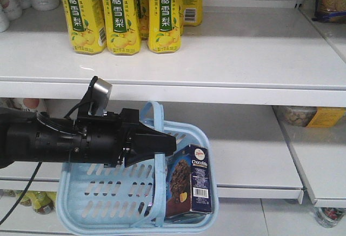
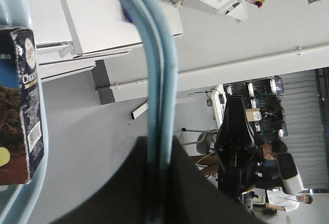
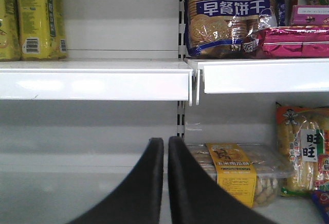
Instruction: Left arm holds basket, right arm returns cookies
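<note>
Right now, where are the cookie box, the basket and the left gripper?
cookie box (image 1: 181, 187): front view, pictured face.
basket (image 1: 108, 192): front view, slotted side wall.
left gripper (image 1: 170, 145): front view, fingertips clamping the handle.

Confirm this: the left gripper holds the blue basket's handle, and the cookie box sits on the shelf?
No. The left gripper holds the blue basket by its handle, but the cookie box stands inside the basket, not on the shelf, as the front view shows.

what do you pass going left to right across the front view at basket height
left arm → cookies standing in the basket → clear tub with yellow label
</note>
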Robot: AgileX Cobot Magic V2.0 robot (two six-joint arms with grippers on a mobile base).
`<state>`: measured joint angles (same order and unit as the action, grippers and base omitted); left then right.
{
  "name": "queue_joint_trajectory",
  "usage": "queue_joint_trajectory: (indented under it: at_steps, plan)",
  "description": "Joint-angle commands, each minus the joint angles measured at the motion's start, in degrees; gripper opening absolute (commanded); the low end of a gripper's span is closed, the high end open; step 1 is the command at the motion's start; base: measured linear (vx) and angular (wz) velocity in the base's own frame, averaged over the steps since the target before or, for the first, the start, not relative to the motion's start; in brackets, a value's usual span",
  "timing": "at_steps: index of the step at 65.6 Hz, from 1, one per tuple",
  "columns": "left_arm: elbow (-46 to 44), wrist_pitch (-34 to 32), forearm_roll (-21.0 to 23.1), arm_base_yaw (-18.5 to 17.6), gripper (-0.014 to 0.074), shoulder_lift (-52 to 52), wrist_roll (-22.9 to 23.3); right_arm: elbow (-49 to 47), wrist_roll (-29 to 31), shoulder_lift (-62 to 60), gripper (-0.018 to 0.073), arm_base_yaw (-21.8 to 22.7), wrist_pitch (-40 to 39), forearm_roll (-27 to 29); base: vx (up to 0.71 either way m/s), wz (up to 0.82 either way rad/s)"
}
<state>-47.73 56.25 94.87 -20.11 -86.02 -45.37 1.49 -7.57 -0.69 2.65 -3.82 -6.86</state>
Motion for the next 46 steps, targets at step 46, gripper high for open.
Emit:
queue_joint_trajectory:
  at_steps: [46]
  plan:
    - [-1.9,3.6,6.7,-0.3,-0.0003,2.3,-0.4,-20.8,-1.5,21.0,-0.0004,0.1,9.1,-0.5,0.00,0.00]
